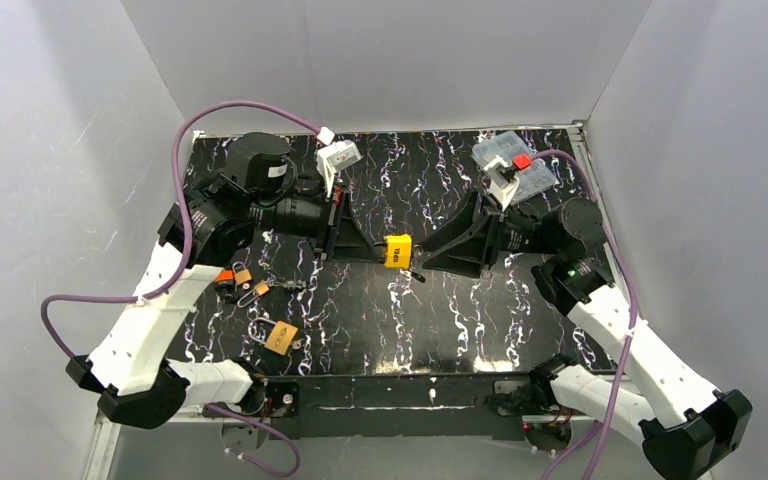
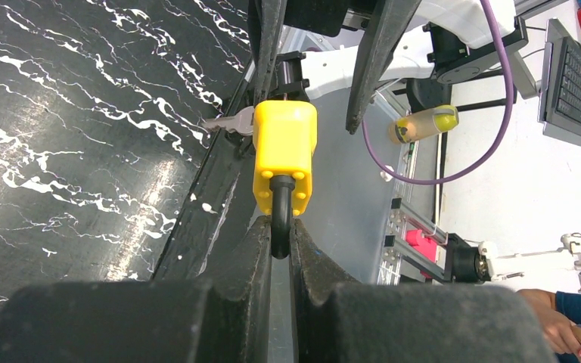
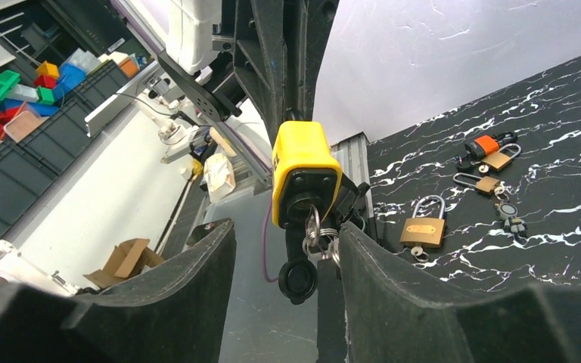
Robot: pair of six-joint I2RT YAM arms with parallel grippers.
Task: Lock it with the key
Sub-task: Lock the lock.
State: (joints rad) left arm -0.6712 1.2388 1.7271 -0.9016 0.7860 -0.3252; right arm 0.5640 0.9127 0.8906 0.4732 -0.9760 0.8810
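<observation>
Your left pincer [image 2: 280, 253] is gripping the shackle [image 2: 280, 219] of the yellow padlock [image 2: 285, 151], and the key [image 3: 315, 224] is sticking out lengthwise between the parted jaws of your right pincer [image 3: 286, 231].

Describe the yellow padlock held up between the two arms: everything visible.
The yellow padlock has a blocky, plastic-looking yellow body, a black end face and a dark shackle. It is held clear of the table, lying sideways. The left end effector is shut on the shackle. A silvery key sits in the keyway at the opposite end, with rings and a black cap dangling there. The right end effector stands open on either side of that key end.
</observation>
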